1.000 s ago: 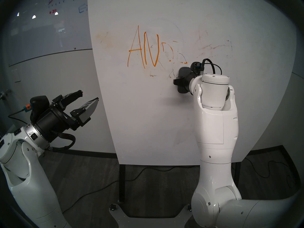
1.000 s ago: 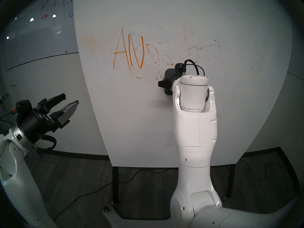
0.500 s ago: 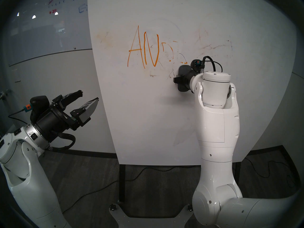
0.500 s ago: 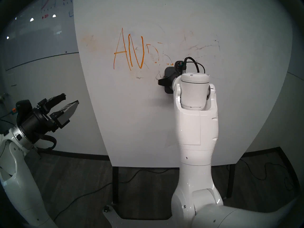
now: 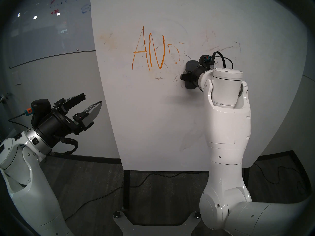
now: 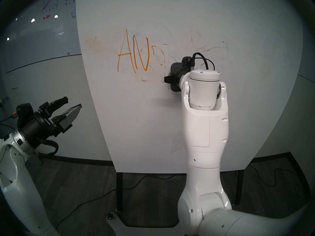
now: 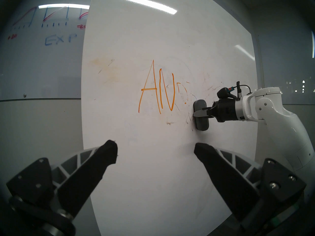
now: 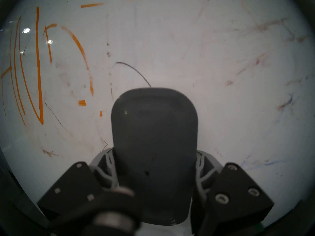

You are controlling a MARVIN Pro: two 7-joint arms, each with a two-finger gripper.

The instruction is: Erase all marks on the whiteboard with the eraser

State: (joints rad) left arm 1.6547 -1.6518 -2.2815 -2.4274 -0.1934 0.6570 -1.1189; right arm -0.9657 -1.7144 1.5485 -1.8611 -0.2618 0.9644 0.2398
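The whiteboard (image 5: 153, 119) (image 6: 136, 119) (image 7: 153, 171) stands upright in front of me. Its orange marks (image 5: 139, 52) (image 6: 124, 55) (image 7: 149, 89) (image 8: 38, 68) show a whole A and N, a partly wiped D and a short dash. My right gripper (image 5: 188, 76) (image 7: 202, 113) (image 8: 153, 162) is shut on the dark grey eraser (image 5: 191, 64) (image 6: 176, 67) (image 7: 200, 104) (image 8: 153, 128). The eraser stands upright, flat against the board, just right of the D remnants. My left gripper (image 5: 92, 99) (image 6: 73, 101) (image 7: 156, 145) hangs open and empty, off the board's lower left edge.
Faint grey-brown smudges (image 5: 221, 48) streak the board right of the eraser. A glass wall board with graph scribbles (image 5: 56, 9) is behind at upper left. Black legs (image 5: 126, 189) hold the whiteboard, and cables (image 5: 153, 176) lie on the floor beneath.
My right arm has slid the eraser up the board. The small orange bits just above it no longer show. The left arm has not moved.
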